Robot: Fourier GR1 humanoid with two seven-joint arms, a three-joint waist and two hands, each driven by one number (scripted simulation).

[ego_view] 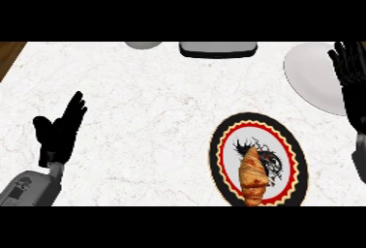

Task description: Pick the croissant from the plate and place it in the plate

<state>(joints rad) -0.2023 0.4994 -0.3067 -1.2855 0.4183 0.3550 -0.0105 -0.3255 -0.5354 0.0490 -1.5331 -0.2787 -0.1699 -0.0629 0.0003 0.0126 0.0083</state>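
- Croissant [252,177] sits on the patterned plate [223,145] in the lower right of the frame. It lies lengthwise, top to bottom, on the lower middle of the plate, its lower tip reaching the plate's bottom rim.
- Patterned plate: black outer rim, red-and-yellow scalloped ring, white centre with a dark figure partly covered by the croissant.
- Plain white plate [311,77] at the upper right, above the patterned one and apart from it. Nothing is lying on the part that shows.
- Right hand [348,65] at the right edge of the frame, over the white plate's right side. Fingers straight and pointing up the frame, spread slightly apart, holding nothing. It is well apart from the croissant. Its grey forearm runs down the right edge.
- Left hand [58,131] at the left of the frame, over bare counter [143,106]. Fingers straight and close together, thumb out to the side, nothing in it. Grey forearm enters from the lower left corner.
- Counter is white marble with faint veining; a strip of brown wood shows at the upper left corner.
- Top edge, middle: a dark tray-like object [218,48] with a light inside, cut off by the frame. Just left of it is a pale rounded object [143,44], also cut off; cannot tell what either one is.
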